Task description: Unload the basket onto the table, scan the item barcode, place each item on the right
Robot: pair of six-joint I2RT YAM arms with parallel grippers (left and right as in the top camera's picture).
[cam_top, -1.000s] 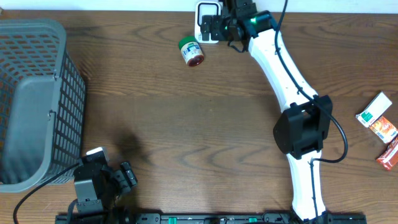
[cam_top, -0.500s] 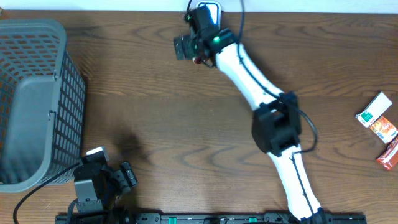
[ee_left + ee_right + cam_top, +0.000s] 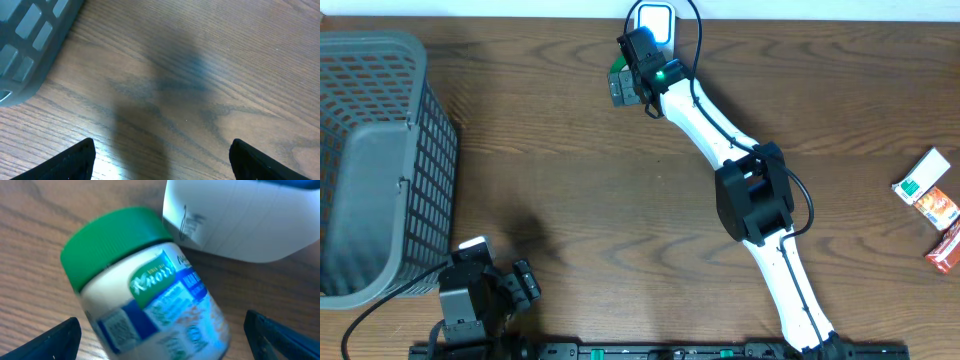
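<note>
One jar (image 3: 150, 305) is the item here, a pale container with a green screw lid (image 3: 117, 242) and a green, white and blue label. It lies on its side on the wooden table (image 3: 570, 180), far back and a little left of centre. In the right wrist view the lid end points to the upper left, and the white scanner (image 3: 240, 220) sits just beside the jar; whether the two touch cannot be told. A small dark printed patch (image 3: 119, 326) faces up on the blue part of the label, too blurred to read. The right gripper (image 3: 623, 88) hangs directly over the jar and covers most of it from overhead, so only a sliver of green shows there. Its jaws are spread wide, and the two dark fingertips (image 3: 52, 340) stand at either side of the jar with bare wood between each tip and the glass, gripping nothing. The white right arm stretches diagonally from the near edge to that far spot. Three small packets, a white-and-green box (image 3: 920, 175), an orange packet (image 3: 937, 207) and a red packet (image 3: 945, 245), lie close together at the right edge. At the near left, the left gripper (image 3: 165, 160) is also spread wide and holds nothing, hovering over bare wood near the corner of the grey mesh basket (image 3: 380, 150).
</note>
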